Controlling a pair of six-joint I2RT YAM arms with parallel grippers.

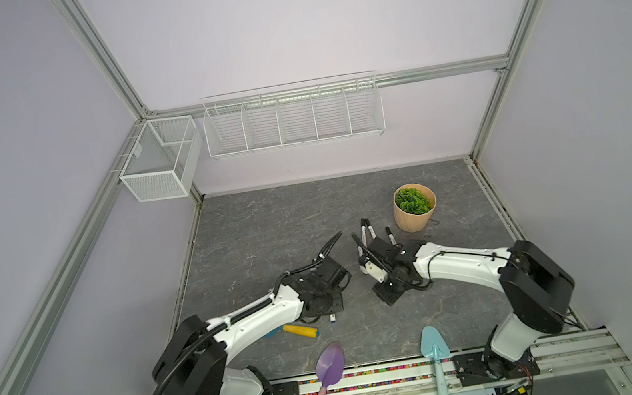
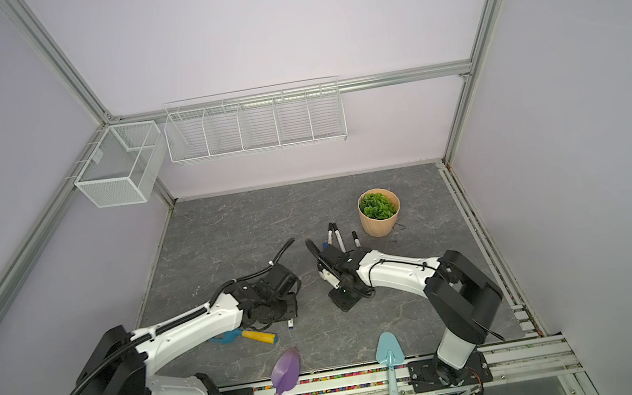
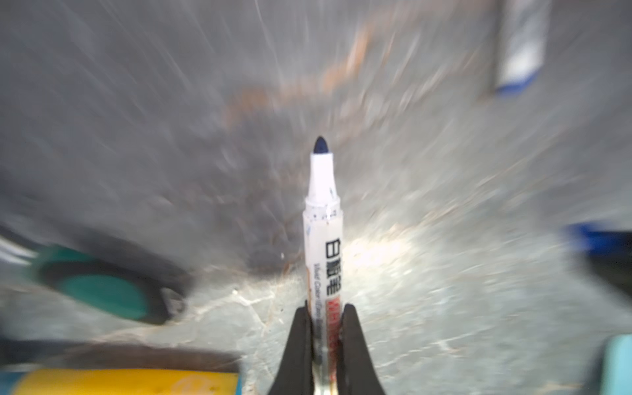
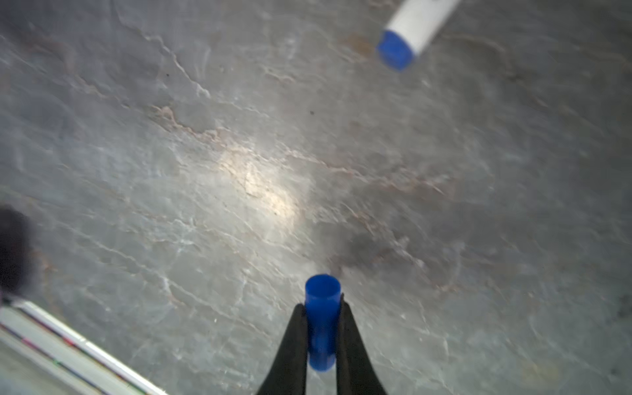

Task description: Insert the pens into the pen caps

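**Left jaws.** In the left wrist view, the left jaws are clenched on a slim white marker pen with dark print and a bare dark-blue tip (image 3: 321, 239). The grip sits on the barrel, and the uncapped tip projects ahead of the jaws, above the dark grey stone-pattern bench (image 1: 267, 222). The background of this view is blurred. It shows a second white pen with a blue end plug (image 3: 519, 44), a green rounded object (image 3: 102, 287) and a yellow cylindrical handle (image 3: 126, 381).

**Right jaws.** In the right wrist view, the right jaws grasp a short blue cylindrical pen cap (image 4: 321, 318) by its sides. The end of the cap extends past the jaw tips. A white pen with a blue end plug (image 4: 410, 27) lies on the bench, well apart from the cap.

**Overall layout.** In both top views, the white-and-black left arm (image 1: 263, 315) and the white-and-black right arm (image 1: 462, 266) reach toward the bench centre. Their wrists are near each other but apart, and the arms hide the grasped cap and most of the grasped marker.

- Three white pens with dark far ends (image 1: 367, 233) lie close together just beyond the right wrist.
- A beige ribbed pot holding a green plant (image 1: 414, 207) stands near those pens.
- A purple trowel with a pink handle (image 1: 329, 366) and a light-blue trowel (image 1: 434, 347) lie at the front edge.
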